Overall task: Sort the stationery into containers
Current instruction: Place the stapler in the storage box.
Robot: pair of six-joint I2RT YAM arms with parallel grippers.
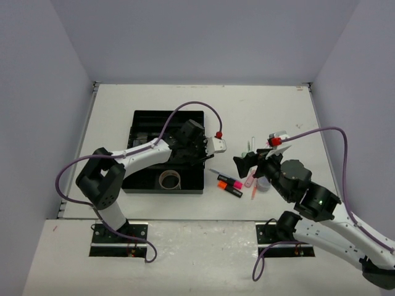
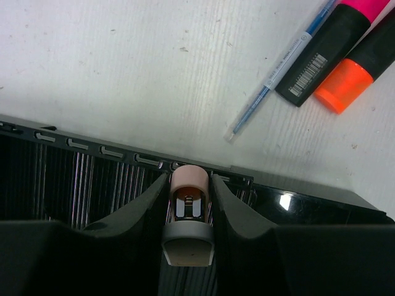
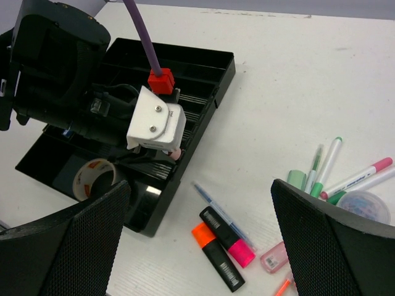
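The black organiser tray (image 1: 143, 122) lies left of centre, with a grey tape roll (image 1: 170, 179) in its near section. My left gripper (image 2: 189, 180) hangs over the tray's slotted part by its right rim (image 2: 321, 200), shut on a small item with a pink cap and grey base (image 2: 188, 185). On the table right of the tray lie an orange highlighter (image 3: 216, 256), a pink highlighter (image 3: 229, 237) and a thin blue pen (image 3: 219, 213). My right gripper (image 3: 199, 185) hovers above these, jaws wide open and empty.
Farther right are green pens (image 3: 324, 166), a pink-tipped pen (image 3: 364, 176), a clear round tub (image 3: 364, 206) and a small pink translucent piece (image 3: 274, 257). The left arm's purple cable (image 1: 191, 106) arcs over the tray.
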